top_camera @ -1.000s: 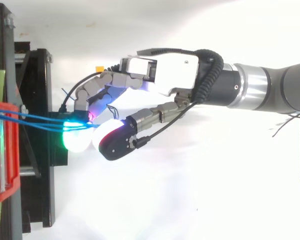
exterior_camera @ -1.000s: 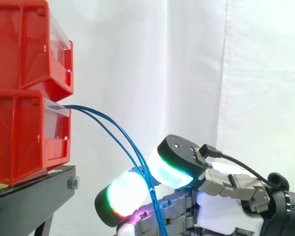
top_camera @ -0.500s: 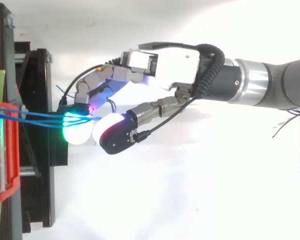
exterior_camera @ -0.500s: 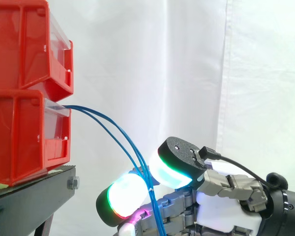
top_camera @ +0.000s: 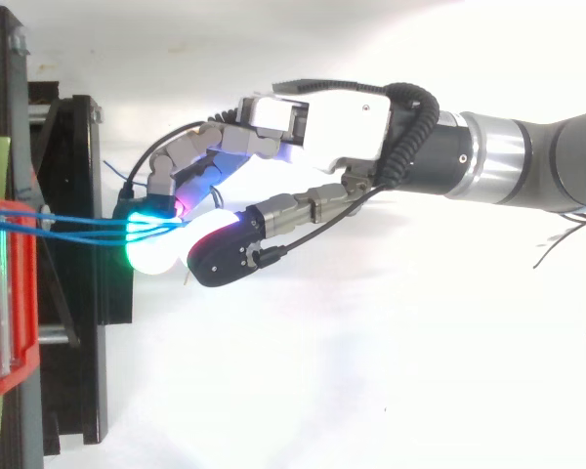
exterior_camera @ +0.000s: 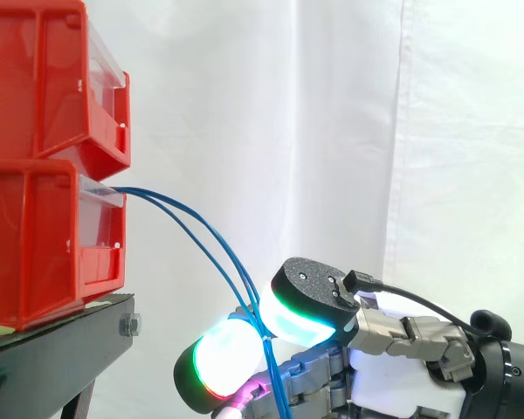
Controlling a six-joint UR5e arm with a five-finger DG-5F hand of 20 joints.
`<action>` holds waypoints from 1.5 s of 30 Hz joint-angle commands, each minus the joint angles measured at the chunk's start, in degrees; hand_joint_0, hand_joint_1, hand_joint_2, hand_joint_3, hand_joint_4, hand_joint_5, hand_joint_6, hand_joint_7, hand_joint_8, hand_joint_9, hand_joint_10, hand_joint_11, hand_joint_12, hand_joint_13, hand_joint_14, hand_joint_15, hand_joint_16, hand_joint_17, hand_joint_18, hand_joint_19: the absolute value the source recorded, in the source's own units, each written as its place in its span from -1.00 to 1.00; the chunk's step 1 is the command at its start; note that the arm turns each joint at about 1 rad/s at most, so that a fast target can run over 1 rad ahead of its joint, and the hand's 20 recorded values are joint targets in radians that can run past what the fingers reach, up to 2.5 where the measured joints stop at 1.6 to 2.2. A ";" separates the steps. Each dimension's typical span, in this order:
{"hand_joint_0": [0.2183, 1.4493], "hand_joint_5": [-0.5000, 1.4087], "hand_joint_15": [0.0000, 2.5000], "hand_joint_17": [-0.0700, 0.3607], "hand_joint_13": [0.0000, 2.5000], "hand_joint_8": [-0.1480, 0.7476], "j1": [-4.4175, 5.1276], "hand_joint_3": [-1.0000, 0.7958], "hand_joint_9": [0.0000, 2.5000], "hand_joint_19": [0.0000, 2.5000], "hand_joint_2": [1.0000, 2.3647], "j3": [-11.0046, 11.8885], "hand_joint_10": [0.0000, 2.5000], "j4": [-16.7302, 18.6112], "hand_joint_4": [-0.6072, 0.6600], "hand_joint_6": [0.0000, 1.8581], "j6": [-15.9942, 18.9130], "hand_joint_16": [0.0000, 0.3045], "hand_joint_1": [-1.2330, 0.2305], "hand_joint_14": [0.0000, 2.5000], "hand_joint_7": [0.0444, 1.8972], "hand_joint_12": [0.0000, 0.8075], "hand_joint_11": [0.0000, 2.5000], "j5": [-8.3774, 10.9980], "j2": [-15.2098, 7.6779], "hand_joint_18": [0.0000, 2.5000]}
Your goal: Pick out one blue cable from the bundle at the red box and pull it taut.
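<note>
Just right of the stacked red bins point(exterior_camera: 35, 244), the robot hand point(top_camera: 322, 122) pinched the blue cables point(exterior_camera: 144, 192) between two glowing pads point(exterior_camera: 223, 358) (how many strands it caught was hard to tell). They sagged from the lower bin, their ends cut off below.

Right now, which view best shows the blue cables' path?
The side view: the blue cables leave the lower red box, curve downward and pass between the hand's pads. The top view shows them as nearly straight lines from box to hand, hiding the sag.
</note>
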 commanded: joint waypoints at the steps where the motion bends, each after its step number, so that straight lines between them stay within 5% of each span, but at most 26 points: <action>1: -0.44 -0.63 -0.72 -0.13 -0.44 -0.05 0.00 -0.20 -0.38 -0.44 -0.97 0.10 -0.99 0.18 0.09 -0.26 0.00 -0.66 0.02 -0.99 0.01 -0.10 -0.67 -0.08 -0.02 -0.50; 10: -0.48 -0.63 -0.73 -0.12 -0.44 -0.04 -0.18 -0.34 -0.37 -0.44 -0.99 -0.08 -0.99 0.26 0.11 -0.24 0.00 -0.65 0.11 -0.99 -0.02 -0.08 -0.67 -0.08 -0.02 -0.49; 21: -0.43 -0.63 -0.72 -0.14 -0.44 -0.05 -0.35 -0.14 -0.37 -0.43 -0.97 0.10 -0.99 0.26 0.10 -0.20 0.00 -0.66 0.05 -0.99 -0.07 -0.10 -0.67 -0.08 0.07 -0.50; 45: -0.47 -0.67 -0.72 -0.12 -0.44 -0.02 -0.27 -0.07 -0.36 -0.44 -0.97 0.71 -0.99 0.35 0.20 -0.03 0.00 -0.65 -0.08 -0.99 -0.18 -0.09 -0.63 -0.08 0.07 -0.49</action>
